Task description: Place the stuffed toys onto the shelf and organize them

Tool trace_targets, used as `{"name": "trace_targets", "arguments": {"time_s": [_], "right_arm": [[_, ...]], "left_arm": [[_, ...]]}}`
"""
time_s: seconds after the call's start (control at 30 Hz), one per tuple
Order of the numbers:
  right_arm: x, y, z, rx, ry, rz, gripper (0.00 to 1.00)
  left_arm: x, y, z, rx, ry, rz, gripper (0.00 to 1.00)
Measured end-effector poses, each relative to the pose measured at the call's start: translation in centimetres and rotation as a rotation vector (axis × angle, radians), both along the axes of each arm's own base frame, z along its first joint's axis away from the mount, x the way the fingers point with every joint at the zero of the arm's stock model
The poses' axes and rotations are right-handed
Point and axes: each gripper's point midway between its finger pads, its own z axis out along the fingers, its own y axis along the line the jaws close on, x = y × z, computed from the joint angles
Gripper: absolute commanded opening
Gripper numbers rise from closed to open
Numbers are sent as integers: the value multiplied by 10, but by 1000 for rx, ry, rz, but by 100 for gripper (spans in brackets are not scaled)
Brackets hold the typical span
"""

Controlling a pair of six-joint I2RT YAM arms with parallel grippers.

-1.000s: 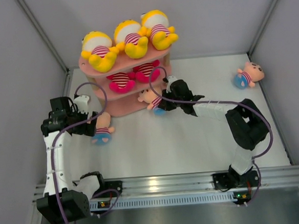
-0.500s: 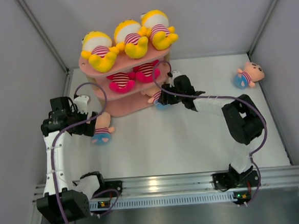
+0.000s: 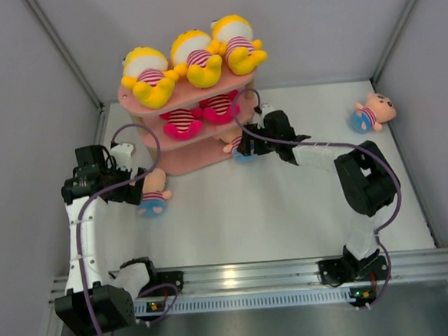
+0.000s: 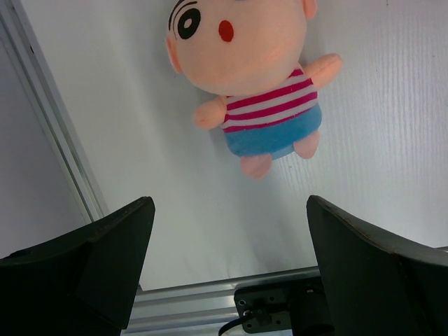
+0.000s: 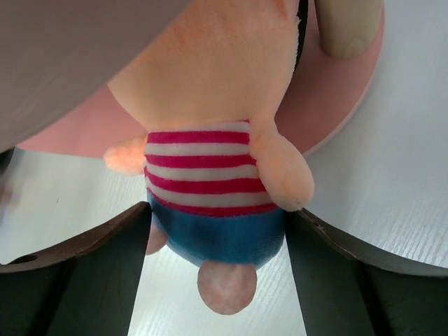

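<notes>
Our right claw (image 5: 217,234) gapes loose astride the peach-headed doll (image 5: 210,164), since the shelf (image 5: 325,105) bears its head.

Bright, even white light from overhead; the pink shelf (image 3: 179,165) throws only a faint, soft shadow on the table (image 3: 288,209) just in front of it; glare streaks the metal rail (image 3: 239,275) well nearer than the shelf; the right wrist view blurs grey against the shelf.

White matte tabletop (image 3: 273,211) enclosed by pale grey panel walls (image 3: 337,22) on three sides; ribbed aluminium rail (image 3: 254,275) along the near edge; even, diffuse lighting.
</notes>
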Motion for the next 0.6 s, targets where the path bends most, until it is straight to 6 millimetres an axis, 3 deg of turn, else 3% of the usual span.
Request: {"name": "trace_targets", "arguments": {"time_s": [0.13,0.3,0.5,0.6], "right_arm": [[-2,-1,4,-4,-4,6,87],[-4,-7,25,-25,-50,11,92],[-10,-18,55,-52,-103,5,91],[-26,-30,71,-41,-131,-18,88]], "left_arm": [[0,1,0,3,1,2,96],[-1,1,-1,6,3,4,96],[-1,1,-1,5,3,4,96],[-1,2,-1,8,4,6,96]]}}
